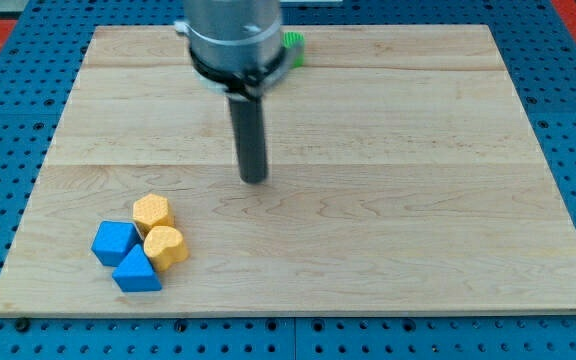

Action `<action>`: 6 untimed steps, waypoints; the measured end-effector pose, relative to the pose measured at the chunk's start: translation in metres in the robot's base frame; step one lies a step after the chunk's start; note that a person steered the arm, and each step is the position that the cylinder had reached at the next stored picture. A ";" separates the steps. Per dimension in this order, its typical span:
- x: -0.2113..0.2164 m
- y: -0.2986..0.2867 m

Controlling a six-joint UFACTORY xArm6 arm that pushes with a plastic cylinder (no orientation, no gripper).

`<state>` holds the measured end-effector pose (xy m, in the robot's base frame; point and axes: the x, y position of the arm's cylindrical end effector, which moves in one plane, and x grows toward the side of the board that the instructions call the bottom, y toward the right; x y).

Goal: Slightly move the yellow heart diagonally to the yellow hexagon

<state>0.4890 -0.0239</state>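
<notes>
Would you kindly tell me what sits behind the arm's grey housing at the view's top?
A green block peeks out beside the housing; most of it is covered, so its shape cannot be told.

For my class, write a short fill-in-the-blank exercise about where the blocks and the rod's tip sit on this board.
1. The yellow hexagon sits directly above the yellow ____.
2. Two ____ blocks touch the yellow pair on the view's left.
3. My tip stands toward the view's upper ____ of the cluster.
4. A ____ block peeks out behind the arm.

Answers: heart; blue; right; green

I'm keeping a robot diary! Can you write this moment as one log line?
my tip: mid-board, touching nothing | yellow heart: bottom-left cluster, below yellow hexagon | push: not started
</notes>
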 end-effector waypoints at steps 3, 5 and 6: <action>0.110 -0.071; 0.058 -0.113; 0.010 -0.102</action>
